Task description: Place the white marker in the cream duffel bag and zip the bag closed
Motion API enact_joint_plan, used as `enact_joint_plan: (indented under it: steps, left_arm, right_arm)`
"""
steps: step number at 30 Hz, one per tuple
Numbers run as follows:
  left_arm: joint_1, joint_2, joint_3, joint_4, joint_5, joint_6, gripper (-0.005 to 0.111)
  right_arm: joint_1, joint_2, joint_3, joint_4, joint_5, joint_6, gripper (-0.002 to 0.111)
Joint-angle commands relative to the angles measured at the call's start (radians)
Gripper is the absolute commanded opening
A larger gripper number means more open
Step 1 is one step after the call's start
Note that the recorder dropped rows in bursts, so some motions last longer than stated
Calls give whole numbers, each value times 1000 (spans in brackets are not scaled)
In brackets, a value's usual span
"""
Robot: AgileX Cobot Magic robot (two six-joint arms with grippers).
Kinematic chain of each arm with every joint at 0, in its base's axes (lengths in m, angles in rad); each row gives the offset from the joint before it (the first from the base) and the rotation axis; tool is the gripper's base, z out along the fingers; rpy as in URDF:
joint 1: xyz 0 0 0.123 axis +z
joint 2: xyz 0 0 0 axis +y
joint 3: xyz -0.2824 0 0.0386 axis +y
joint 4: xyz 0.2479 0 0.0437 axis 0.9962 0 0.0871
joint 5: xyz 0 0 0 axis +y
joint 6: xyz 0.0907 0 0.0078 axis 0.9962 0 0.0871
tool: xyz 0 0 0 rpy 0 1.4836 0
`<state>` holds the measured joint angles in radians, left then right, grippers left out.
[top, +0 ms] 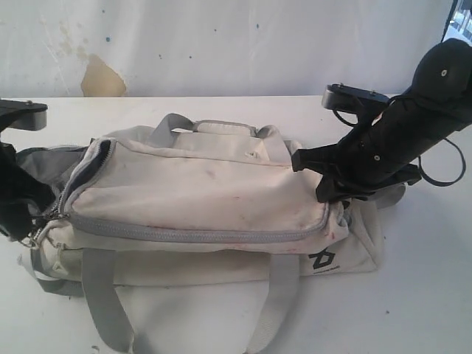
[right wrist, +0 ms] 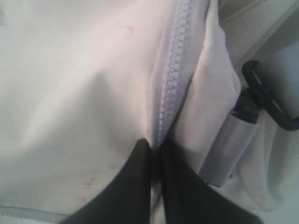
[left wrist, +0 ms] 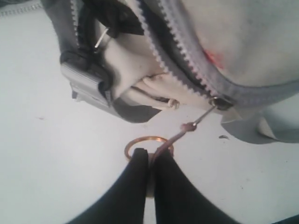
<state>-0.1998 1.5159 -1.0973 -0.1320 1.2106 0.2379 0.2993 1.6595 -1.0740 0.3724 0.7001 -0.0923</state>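
The cream duffel bag (top: 199, 195) lies lengthways on the white table, and its grey zipper (top: 192, 234) is closed along the front. At the bag's left end the teeth still stand apart (left wrist: 159, 56). There, my left gripper (left wrist: 150, 156) is shut on a copper pull ring (left wrist: 140, 140) whose cord runs taut to the zipper slider (left wrist: 222, 101). The same gripper (top: 22, 214) is at the left edge of the exterior view. My right gripper (right wrist: 154, 145) is shut on bag fabric beside the zipper trim (right wrist: 175, 70) at the bag's right end (top: 318, 181). The white marker is out of view.
Grey webbing straps (top: 99, 302) trail toward the table's front edge. A black clip and strap tab (right wrist: 266, 100) hang at the right end of the bag. A white wall with a tan stain (top: 102, 77) stands behind the table (top: 428, 280).
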Motion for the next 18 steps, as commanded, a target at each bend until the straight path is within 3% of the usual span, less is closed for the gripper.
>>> enact_joint_plan:
  steps: [1, 11, 15, 18]
  left_arm:
    - [63, -27, 3, 35, 6, -31, 0]
    - [72, -27, 3, 18, -225, -149, 0]
    - [72, -27, 3, -116, -152, 2, 0]
    - [72, -27, 3, -146, -65, 136, 0]
  right_arm:
    - [-11, -1, 0, -36, -28, -13, 0]
    - [-11, -1, 0, -49, -32, -49, 0]
    - [-9, -3, 0, -28, -36, -216, 0]
    - [-9, -14, -15, 39, -11, -350, 8]
